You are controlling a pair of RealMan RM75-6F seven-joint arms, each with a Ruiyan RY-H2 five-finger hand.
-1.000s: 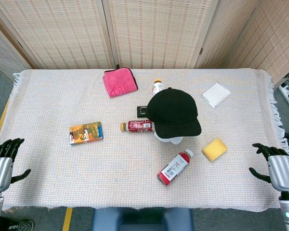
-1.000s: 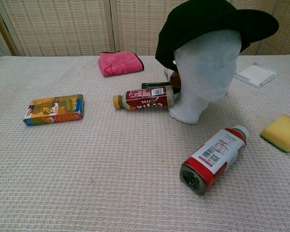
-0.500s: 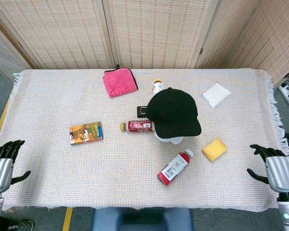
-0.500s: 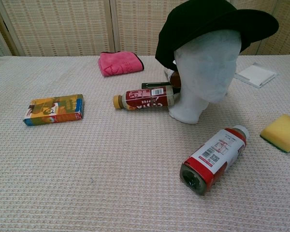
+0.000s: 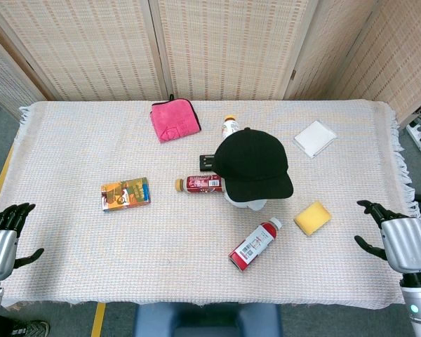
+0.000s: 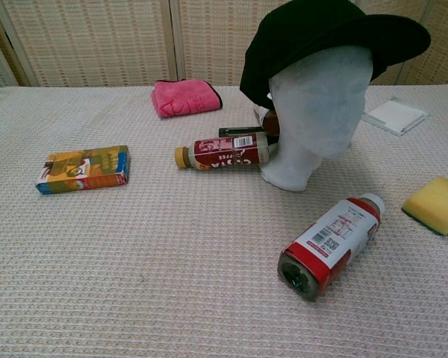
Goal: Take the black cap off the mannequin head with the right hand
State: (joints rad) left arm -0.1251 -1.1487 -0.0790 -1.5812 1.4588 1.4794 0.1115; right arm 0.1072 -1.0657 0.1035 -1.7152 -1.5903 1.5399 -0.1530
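Black cap: one black cap [image 5: 254,164] is sitting on the single white mannequin head [image 6: 319,112], near the middle of the worktop [image 5: 70,133], brim pointing toward the robot.
Bottles: three are showing: two red-labelled ones lying on their sides [image 5: 201,184] [image 5: 255,243] and one with an orange top [image 5: 229,126] lying behind the cap.
Other counts: one pink cloth [image 5: 175,119], one snack box [image 5: 125,193], one yellow sponge [image 5: 312,217], one white pad [image 5: 314,137], one small dark object [image 5: 207,163] partly hidden by the cap.
Right hand: right hand [image 5: 396,237] is hovering at the worktop's near right edge, fingers spread, holding nothing, well apart from the cap.
Left hand: left hand [image 5: 1,237] is idling at the near left edge, fingers apart, empty.
Change: right hand is edging inward and up toward the sponge; the cap is staying put.
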